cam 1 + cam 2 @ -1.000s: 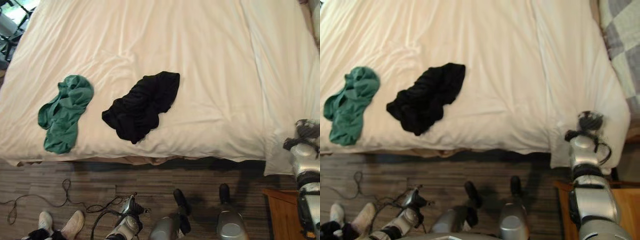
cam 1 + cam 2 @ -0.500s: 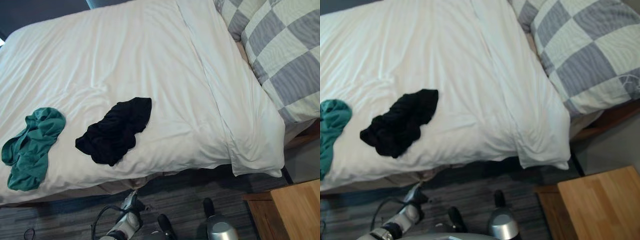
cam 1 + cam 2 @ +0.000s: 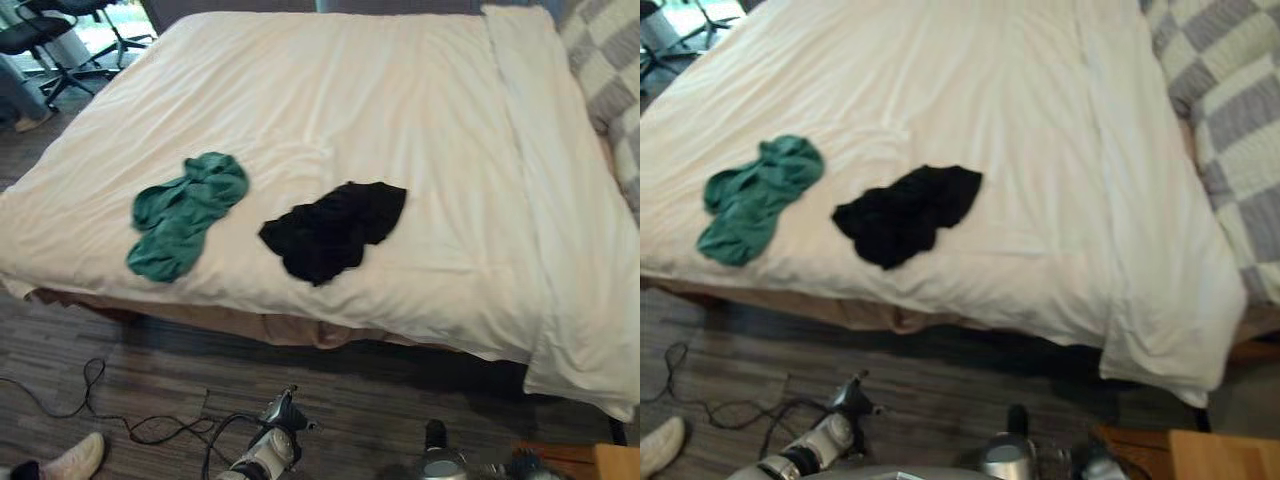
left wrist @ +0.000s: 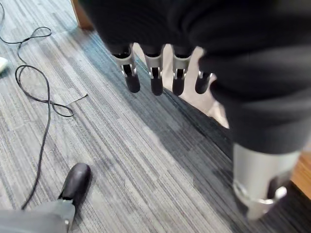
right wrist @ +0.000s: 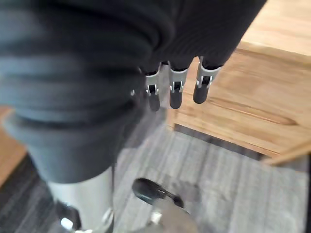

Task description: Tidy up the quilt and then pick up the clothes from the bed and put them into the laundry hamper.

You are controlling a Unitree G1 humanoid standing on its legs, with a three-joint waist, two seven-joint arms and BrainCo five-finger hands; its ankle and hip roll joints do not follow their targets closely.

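**Bed, two garments, both hands free: stock before the first pick**

- Quilt [image 3: 420,110]: cream, spread flat over the bed, light creases near the middle. We judge it tidy enough that the clothes are the step in hand.
- Green garment [image 3: 185,213]: bunched, lying on the quilt towards our left, near the bed's front edge.
- Black garment [image 3: 333,226]: crumpled, just to the right of the green one, apart from it and not overlapping.
- Checked pillow [image 3: 1230,90]: grey and white, at the far right end of the bed.
- Left hand [image 4: 153,73]: hangs low over the carpet [image 4: 121,160] in front of the bed, fingers straight and relaxed, holding nothing.
- Right hand [image 5: 175,90]: hangs beside a wooden cabinet [image 5: 257,97], fingers likewise loose and empty.
- Office chair [image 3: 50,35]: beyond the far left corner of the bed.
- A person's shoe [image 3: 72,455]: on the floor at lower left.
- Laundry hamper: we cannot place it from here.

Handling note: we would step closer to the bed edge and bring one hand down over the middle of a bunch, closing the fingers on garment folds alone so the quilt does not lift with them. One garment per pick seems safest, since loose cloth trails and may snag.
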